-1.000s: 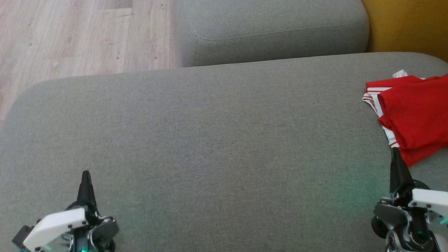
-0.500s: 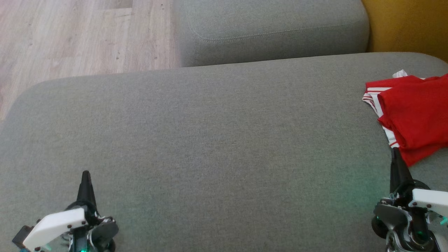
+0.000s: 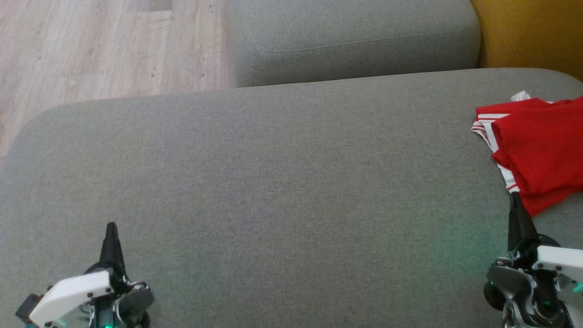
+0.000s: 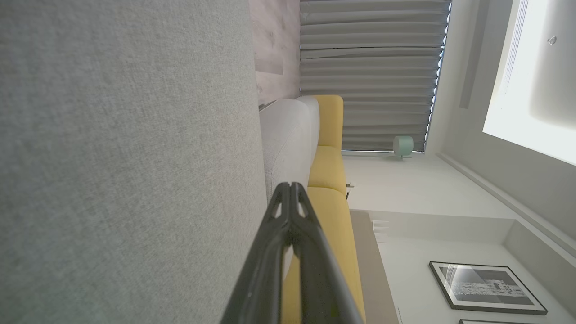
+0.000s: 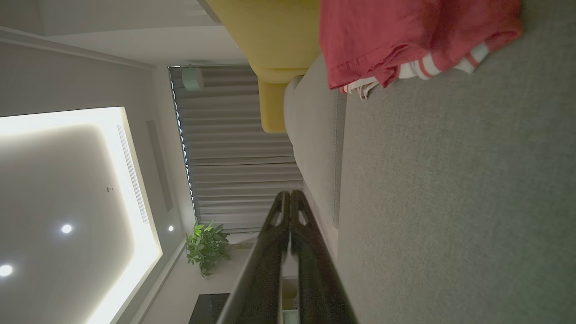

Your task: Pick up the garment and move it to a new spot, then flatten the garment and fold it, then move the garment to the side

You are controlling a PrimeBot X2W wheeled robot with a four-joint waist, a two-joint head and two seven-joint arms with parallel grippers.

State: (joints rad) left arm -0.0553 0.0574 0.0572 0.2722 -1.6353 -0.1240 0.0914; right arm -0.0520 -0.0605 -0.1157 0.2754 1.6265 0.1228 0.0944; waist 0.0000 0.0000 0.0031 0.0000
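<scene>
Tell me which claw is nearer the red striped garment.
Right. The right claw has its tip at the near edge of the red striped garment; the left claw is far off across the grey sofa cushion.

Wide grey fabric cushion (image 3: pixel 282 182), rounded at the corners, even weave, faint green glow on the near part. On its right end, a red garment (image 3: pixel 537 150) with white stripes, folded in loose layers, lying flat and cut off by the head view's right edge. Behind, a second grey cushion (image 3: pixel 355 41) pressed against the far edge. Pale wood floor (image 3: pixel 91 45) beyond the far left corner.
</scene>
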